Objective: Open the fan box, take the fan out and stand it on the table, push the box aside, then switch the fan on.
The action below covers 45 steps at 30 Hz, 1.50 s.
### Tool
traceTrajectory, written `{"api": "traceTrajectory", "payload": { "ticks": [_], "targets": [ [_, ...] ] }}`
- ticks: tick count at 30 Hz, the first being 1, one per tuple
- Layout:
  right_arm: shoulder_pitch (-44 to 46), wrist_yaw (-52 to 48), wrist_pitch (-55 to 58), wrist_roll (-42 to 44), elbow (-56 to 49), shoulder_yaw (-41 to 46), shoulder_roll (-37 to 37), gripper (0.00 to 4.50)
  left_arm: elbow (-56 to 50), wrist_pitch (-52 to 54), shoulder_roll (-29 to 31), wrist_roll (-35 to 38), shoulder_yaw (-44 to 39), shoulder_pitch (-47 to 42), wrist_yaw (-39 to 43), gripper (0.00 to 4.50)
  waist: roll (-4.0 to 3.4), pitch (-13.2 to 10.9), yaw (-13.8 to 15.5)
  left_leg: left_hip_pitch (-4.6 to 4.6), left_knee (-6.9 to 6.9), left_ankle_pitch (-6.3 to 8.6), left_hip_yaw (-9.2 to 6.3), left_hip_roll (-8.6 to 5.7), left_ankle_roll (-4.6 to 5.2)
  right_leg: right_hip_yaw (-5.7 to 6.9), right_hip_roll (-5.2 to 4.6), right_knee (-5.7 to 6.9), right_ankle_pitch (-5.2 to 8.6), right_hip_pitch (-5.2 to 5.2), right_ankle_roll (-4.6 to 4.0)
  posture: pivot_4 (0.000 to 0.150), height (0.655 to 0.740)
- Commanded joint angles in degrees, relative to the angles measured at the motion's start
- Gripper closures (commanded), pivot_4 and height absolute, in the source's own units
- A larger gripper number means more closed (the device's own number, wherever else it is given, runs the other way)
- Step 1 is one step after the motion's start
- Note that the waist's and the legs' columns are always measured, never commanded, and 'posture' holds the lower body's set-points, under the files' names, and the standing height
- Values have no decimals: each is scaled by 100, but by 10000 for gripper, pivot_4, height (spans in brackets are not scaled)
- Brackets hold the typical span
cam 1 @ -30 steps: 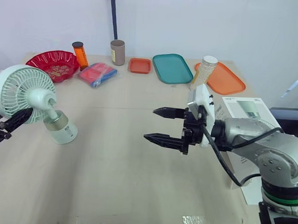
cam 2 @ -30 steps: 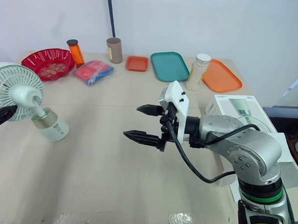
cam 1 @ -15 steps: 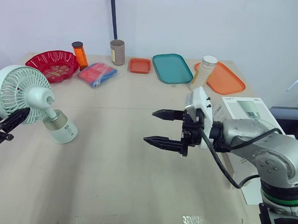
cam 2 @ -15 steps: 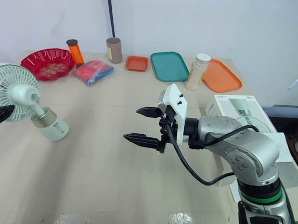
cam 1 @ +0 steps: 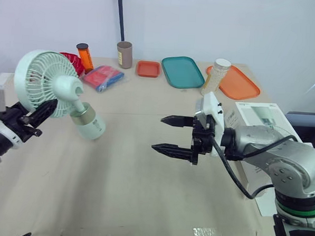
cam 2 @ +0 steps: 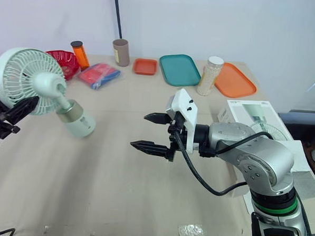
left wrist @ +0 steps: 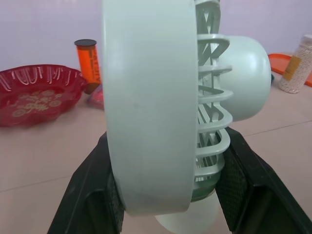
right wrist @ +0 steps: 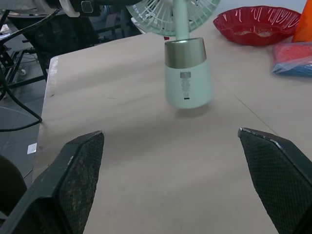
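A pale green fan with a gold-banded base hangs tilted over the left part of the table. My left gripper is shut on the rim of its cage, and its fingers press both sides of the cage. The base floats just above the table. My right gripper stands open over the middle of the table, pointing left at the fan, with nothing between its fingers. The white fan box lies at the table's right edge, behind my right arm.
Along the back stand a red bowl, an orange bottle, a brown cup, a blue-red packet, a small orange tray, a teal tray, a grain jar and an orange tray.
My left gripper has lifted the fan off the table and carried it right, towards the middle. The right gripper has stayed where it was, still open.
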<state>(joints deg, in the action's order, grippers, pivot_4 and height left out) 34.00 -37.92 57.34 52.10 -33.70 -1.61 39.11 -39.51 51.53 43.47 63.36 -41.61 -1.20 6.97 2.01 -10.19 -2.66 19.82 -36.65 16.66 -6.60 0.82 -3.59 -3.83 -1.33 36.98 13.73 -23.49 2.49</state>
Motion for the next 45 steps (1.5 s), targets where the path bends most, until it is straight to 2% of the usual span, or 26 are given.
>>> {"api": "traceTrajectory", "payload": {
  "ticks": [1,4,9,16,24,29,37,38,39,40,45],
  "targets": [
    [56,208,-7,8,-184,45,-77,0,-444,-105,-21,84,285,-273,-629,24706,-1,-1,7,0,0,0,-1,-2,0,0,-1,0,0,0,0,1500,7400],
    [63,417,34,-56,-202,10,-147,0,-637,-138,-205,230,827,-573,-1170,24706,-1,0,14,0,0,-2,-2,-3,-3,0,-2,0,0,1,0,1500,7400],
    [265,924,181,-325,-164,-185,-331,0,-768,134,-46,360,1413,-918,-1681,24706,0,0,15,6,0,-5,-4,-5,-9,1,-3,0,-1,-1,1,1500,7400],
    [459,1335,329,-621,-152,-426,-591,0,-469,526,134,631,2178,-1842,-2157,24706,0,0,29,21,-1,-17,-15,-8,-31,9,-5,-1,-7,-7,6,1500,7400],
    [747,1628,398,-1131,203,-803,-1000,0,-453,681,220,1249,2621,-2325,-2668,24706,0,0,21,34,-1,-23,-17,-9,-41,10,-5,0,-9,-20,5,1500,7400],
    [821,1837,421,-1459,479,-975,-1385,0,-430,470,6,1675,2777,-2375,-3146,24706,-1,0,20,40,0,-31,-18,-9,-55,9,-6,2,-12,-28,2,1500,7400],
    [742,2017,446,-1795,627,-1090,-1805,0,-472,452,169,1619,2987,-2498,-3055,24706,0,1,16,46,1,-35,-17,-9,-63,8,-5,4,-16,-36,2,1500,7400],
    [741,2043,455,-1823,642,-1086,-1854,5126,-465,463,198,1611,2993,-2519,-3020,25010,0,1,16,47,1,-36,-17,-10,-63,8,-5,4,-17,-36,2,1500,7400],
    [736,2056,469,-1848,645,-1079,-1892,6947,-463,466,216,1615,2994,-2527,-3005,25010,0,1,17,47,1,-36,-17,-10,-64,8,-5,5,-17,-36,2,1500,7400],
    [730,2056,480,-1865,643,-1070,-1926,11595,-453,462,223,1617,2998,-2547,-2992,25010,0,1,17,48,1,-36,-17,-10,-64,8,-5,5,-17,-37,2,1500,7400],
    [723,2114,457,-2005,717,-1118,-2114,11595,-405,447,220,1643,3046,-2623,-2958,25010,0,1,14,49,1,-36,-17,-10,-64,8,-5,5,-18,-38,2,1500,7400]
  ]
}}
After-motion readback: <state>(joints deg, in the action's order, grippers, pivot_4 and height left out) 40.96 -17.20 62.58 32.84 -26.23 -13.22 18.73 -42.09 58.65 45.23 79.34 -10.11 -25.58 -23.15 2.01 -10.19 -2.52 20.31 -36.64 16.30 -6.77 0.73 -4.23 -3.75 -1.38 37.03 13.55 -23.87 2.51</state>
